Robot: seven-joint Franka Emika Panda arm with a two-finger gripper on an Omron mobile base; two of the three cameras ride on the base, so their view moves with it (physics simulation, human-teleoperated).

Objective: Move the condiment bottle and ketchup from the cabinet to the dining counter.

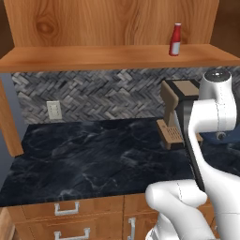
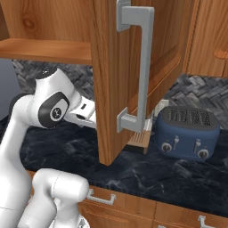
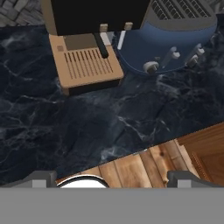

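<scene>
The gripper [image 3: 112,183] stands wide and empty, low over the black countertop [image 3: 65,127]. Raising it toward the ketchup [image 1: 175,40] risks striking the shelf [image 1: 93,58] edge or the open cabinet door [image 2: 120,80].

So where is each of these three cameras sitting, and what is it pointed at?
Left base view: behind the arm, left side, facing the cabinet shelf with the ketchup.
Right base view: behind, right side, facing the open cabinet door; arm at left.
Hand view: on the hand, looking down at the black countertop; open gripper tips at the bottom.
Shared: right base and hand views both show the blue toaster.
</scene>
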